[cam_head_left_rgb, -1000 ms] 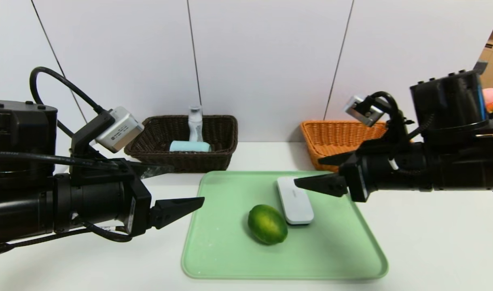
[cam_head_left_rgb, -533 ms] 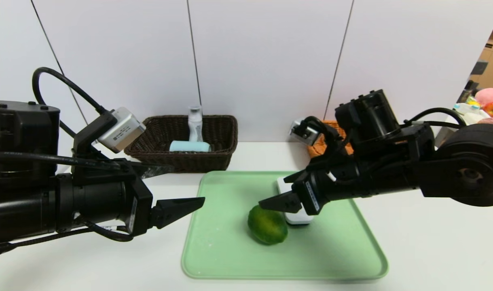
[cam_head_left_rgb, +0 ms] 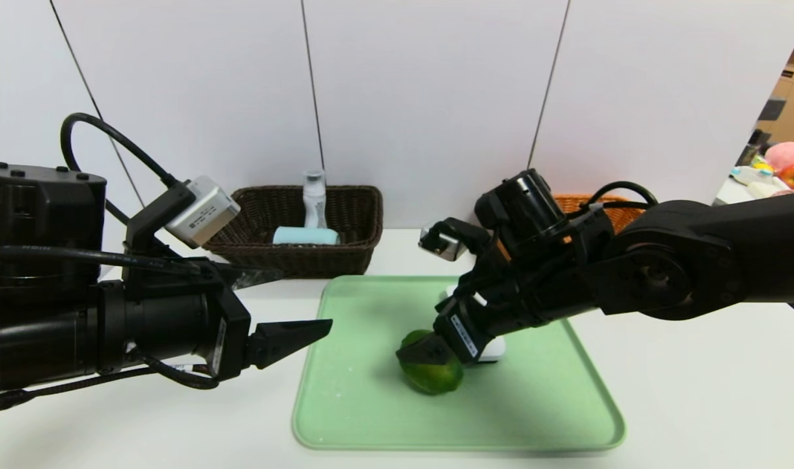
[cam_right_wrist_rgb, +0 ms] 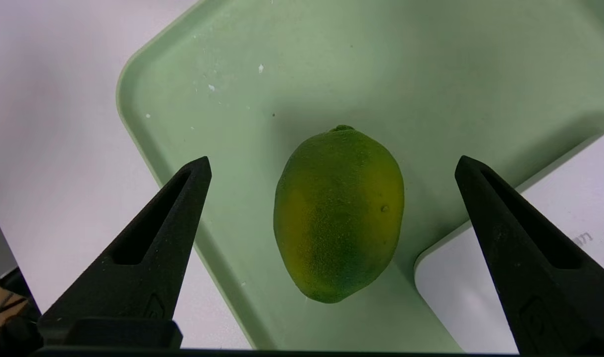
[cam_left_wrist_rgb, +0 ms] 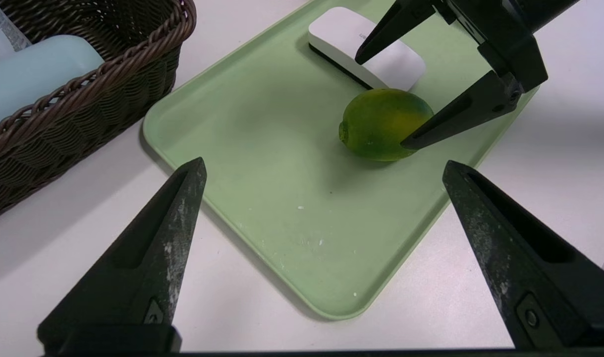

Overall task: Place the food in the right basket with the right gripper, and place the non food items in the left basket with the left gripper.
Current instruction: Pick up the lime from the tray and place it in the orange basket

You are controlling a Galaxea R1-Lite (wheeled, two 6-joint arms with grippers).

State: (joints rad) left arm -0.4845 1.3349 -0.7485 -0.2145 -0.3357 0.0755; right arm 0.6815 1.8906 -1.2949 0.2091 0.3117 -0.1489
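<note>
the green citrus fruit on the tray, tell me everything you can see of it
The green citrus fruit is an oval, lime-like fruit with dimpled skin, dark green with yellow patches, a small knobby stem end and a tiny spot on one side. It looks whole and uncut. It lies on its side on the green tray, close to the white oblong case. The open right gripper hovers over it, fingers spread on either side, not gripping it.
</note>
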